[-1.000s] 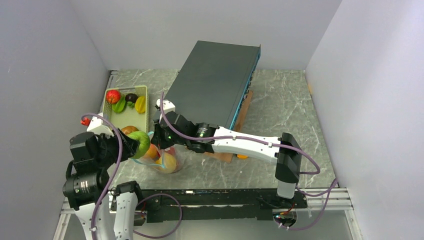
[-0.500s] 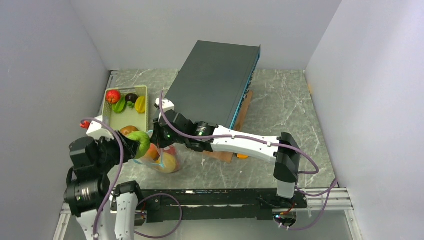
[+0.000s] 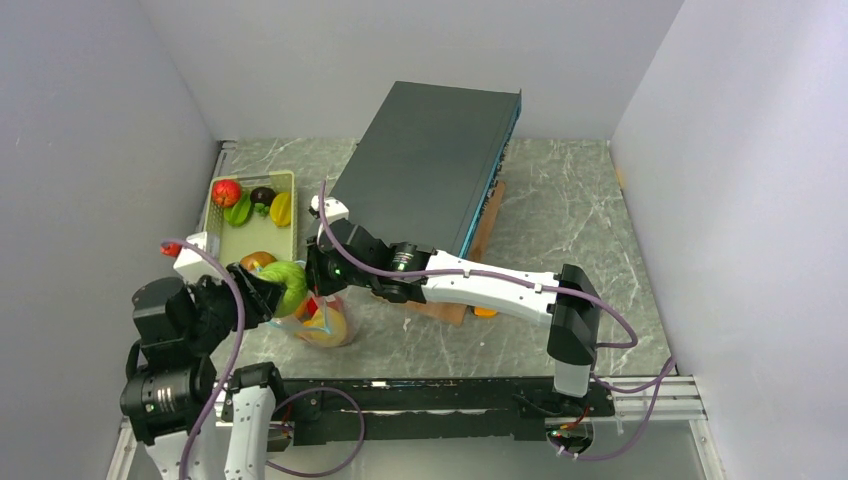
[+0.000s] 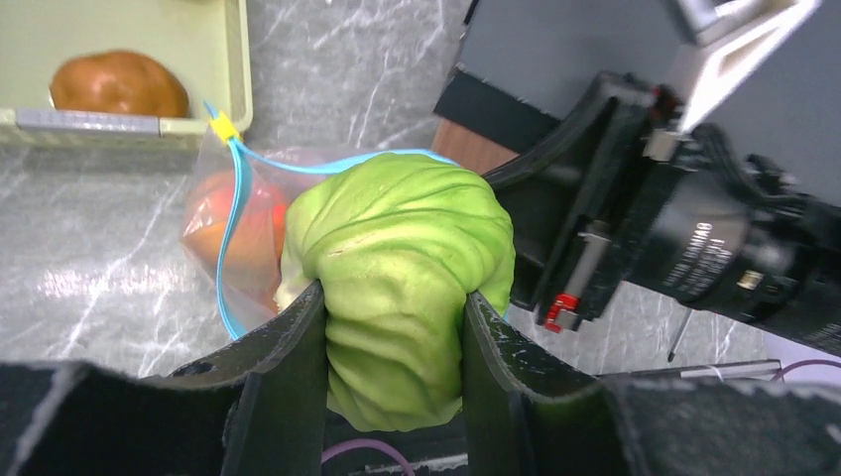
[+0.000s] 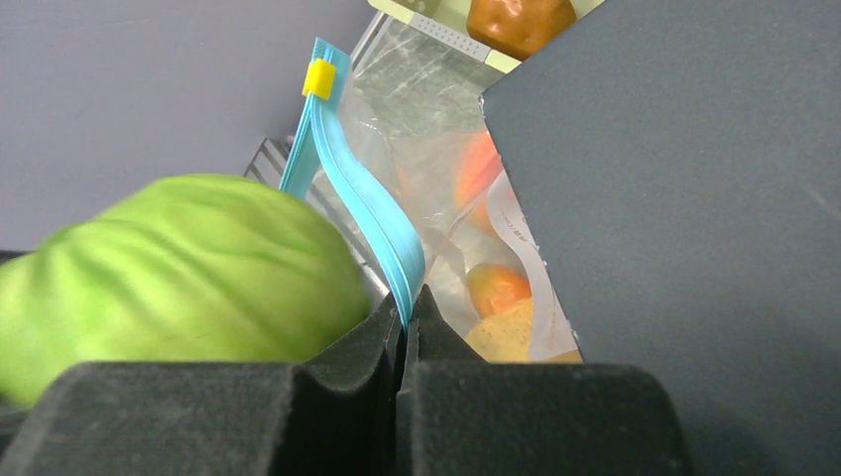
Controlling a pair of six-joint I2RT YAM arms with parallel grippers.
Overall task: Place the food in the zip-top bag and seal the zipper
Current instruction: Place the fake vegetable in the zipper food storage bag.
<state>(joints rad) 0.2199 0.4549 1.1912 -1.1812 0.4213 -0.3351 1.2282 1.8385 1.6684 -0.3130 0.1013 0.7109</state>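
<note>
On the table (image 3: 560, 230) the clear bag (image 4: 213, 233) lies under and just beyond the green cabbage (image 4: 397, 268), already holding a few pieces. Its blue zipper strip (image 5: 357, 213) runs from the right fingers (image 5: 347, 357), pinched tight on it, away toward the basket (image 4: 238, 59). The left fingers (image 4: 288, 377) clamp the cabbage directly over that mouth. Since a second ago the cabbage has edged closer to the right fingers.
</note>
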